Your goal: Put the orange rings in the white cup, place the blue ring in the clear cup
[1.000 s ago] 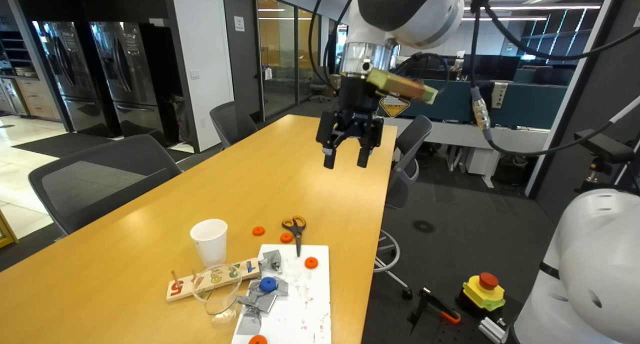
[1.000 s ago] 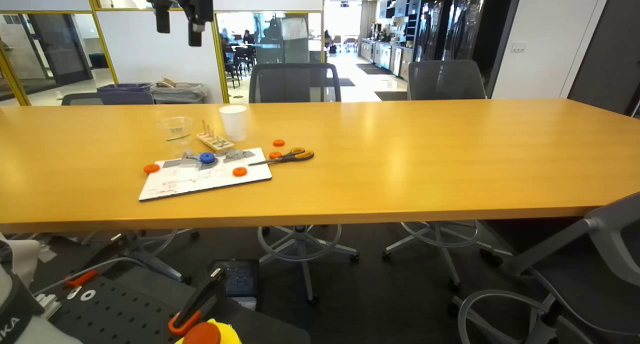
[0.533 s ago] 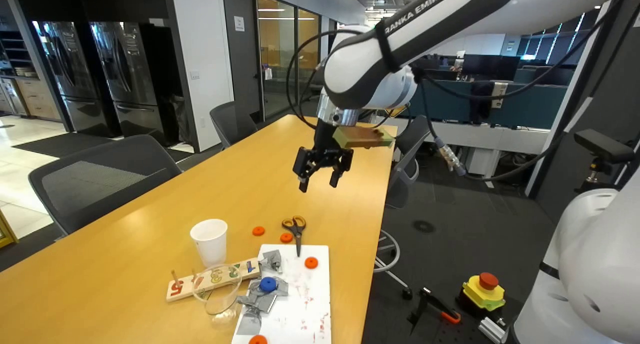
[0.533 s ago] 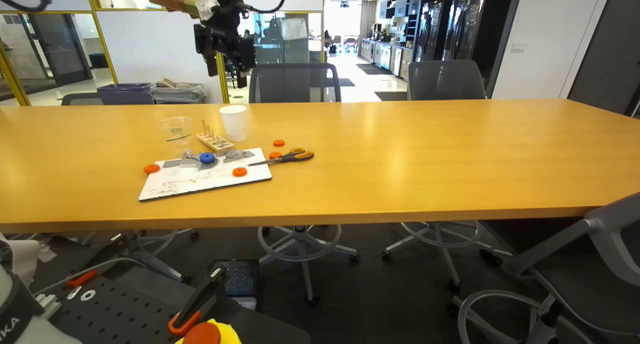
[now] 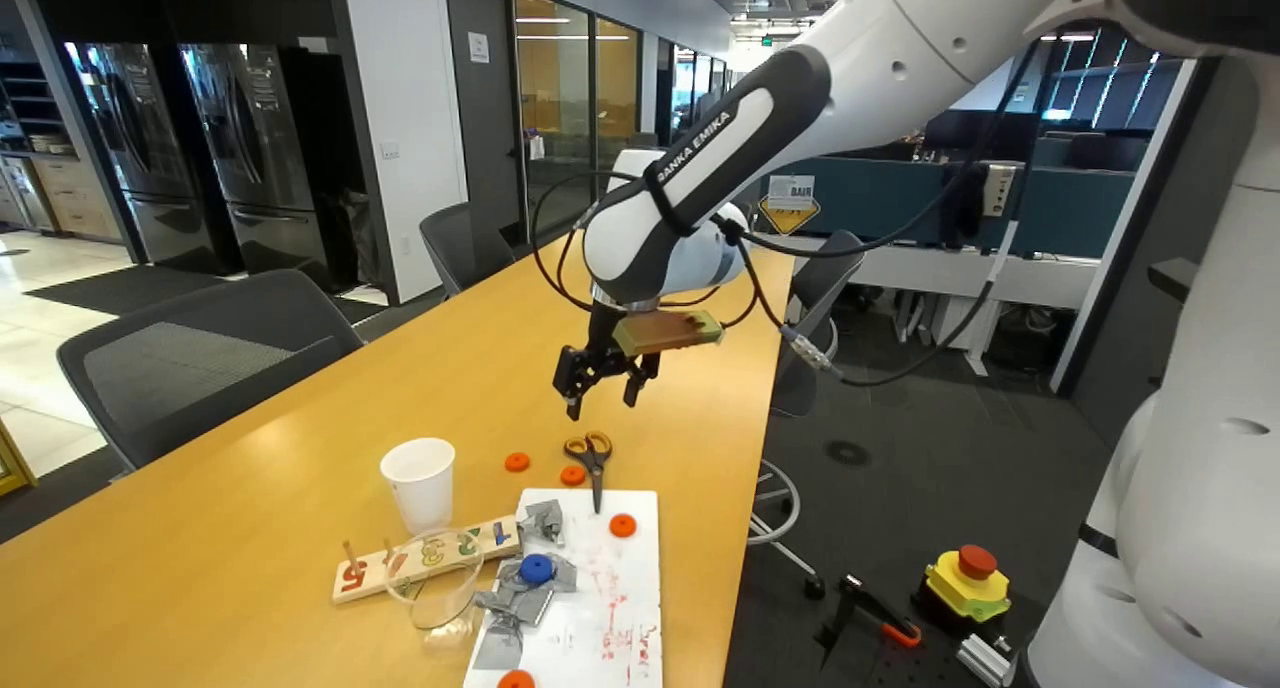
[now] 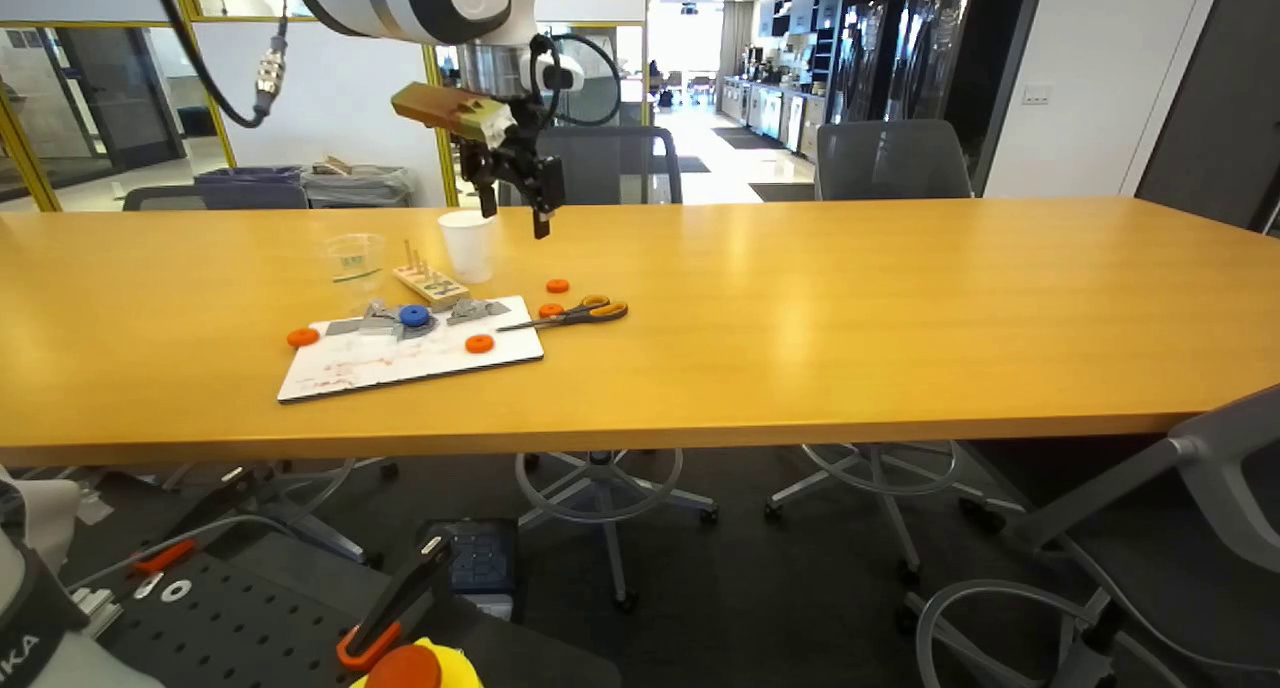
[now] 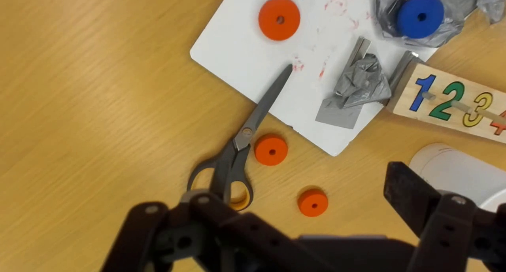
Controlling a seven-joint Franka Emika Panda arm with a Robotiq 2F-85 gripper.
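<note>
The gripper has come lower, spread wide, holding nothing. Scissors overlap the board beside an orange ring.

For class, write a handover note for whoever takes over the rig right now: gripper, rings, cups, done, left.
Gripper: open, holding nothing, above the table.
Orange rings: four in view; two on the table near the scissors, one on the white board, one at the board's edge.
Blue ring: on crumpled grey material on the board.
White cup, clear cup: both upright on the table.
Done: nothing that shows; these rings all lie outside the cups.
Left: the four orange rings into the white cup, the blue ring into the clear cup.
</note>
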